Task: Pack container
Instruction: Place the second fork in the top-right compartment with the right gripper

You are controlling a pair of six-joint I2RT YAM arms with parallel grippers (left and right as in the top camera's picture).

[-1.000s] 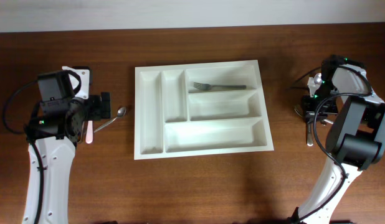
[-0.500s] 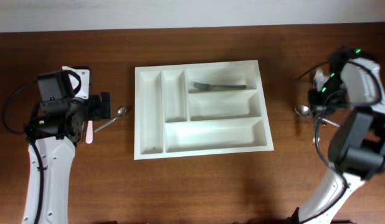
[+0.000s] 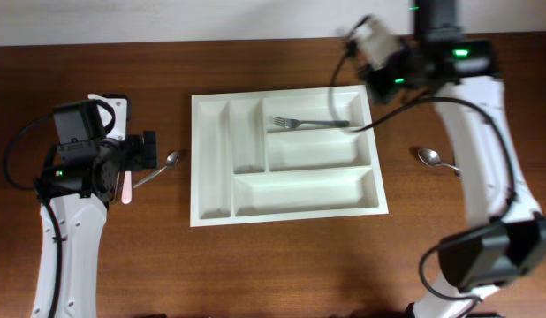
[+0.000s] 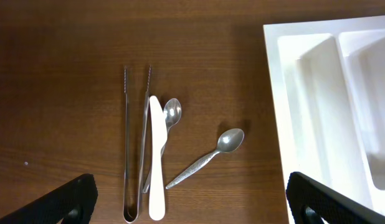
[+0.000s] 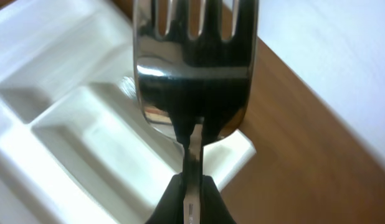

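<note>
The white cutlery tray (image 3: 216, 168) lies mid-table, with one fork (image 3: 310, 122) in its top wide compartment. My right gripper (image 5: 191, 200) is shut on the handle of a second fork (image 5: 192, 68), tines toward the camera, above the tray's corner (image 5: 239, 146). From overhead the right gripper (image 3: 370, 40) is over the tray's far right corner. My left gripper (image 4: 192, 205) is open and empty above the loose utensils left of the tray (image 4: 317, 93).
Left of the tray lie metal tongs (image 4: 134, 155), a white knife (image 4: 156, 162), a small spoon (image 4: 171, 115) and a textured-handle spoon (image 4: 208, 158). Another spoon (image 3: 436, 160) lies right of the tray. The right arm's cable hangs over the tray's right edge.
My right arm has swung from the table's right side up and left to the tray's far right corner, carrying the fork. The left arm has not moved.
</note>
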